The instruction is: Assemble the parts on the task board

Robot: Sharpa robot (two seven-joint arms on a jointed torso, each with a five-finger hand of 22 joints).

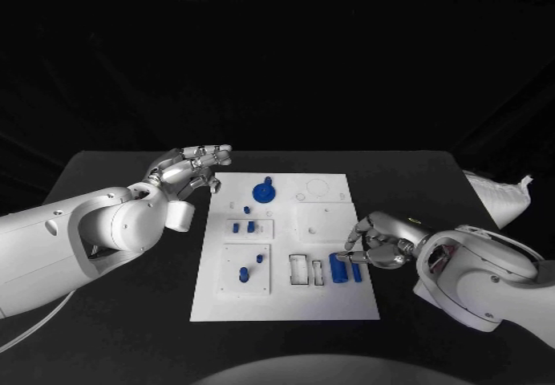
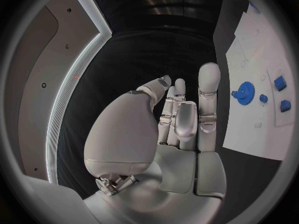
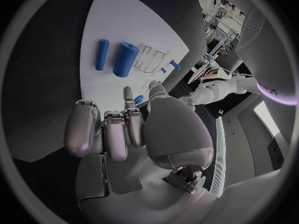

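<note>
The right hand (image 1: 376,245) hovers well above the task board (image 1: 285,309), at its edge nearest that arm, fingers curled toward the two upright-lying blue bars (image 1: 342,268); whether it pinches a small part I cannot tell, though the right wrist view hints at a blue speck by the fingertips (image 3: 138,99); if something small is held there, a loose pinch could drop it onto the board or nudge the thicker blue cylinder (image 3: 125,59) and the thinner blue rod (image 3: 102,54) out of line; the empty slot frames (image 1: 306,269) lie just beside those bars, so a sideways knock could roll a bar across them. The left hand (image 1: 191,170) hovers off the board's far corner on its own side, fingers apart and holding nothing; it is too far away to steady the board should the plate shift. The board is a white rectangular plate in the middle of the black table (image 1: 115,321), carrying a blue gear (image 1: 265,192) near its far edge, small blue pegs (image 1: 243,227) in a raised block below the gear, and another blue piece (image 1: 244,274) in the block nearest the robot.
</note>
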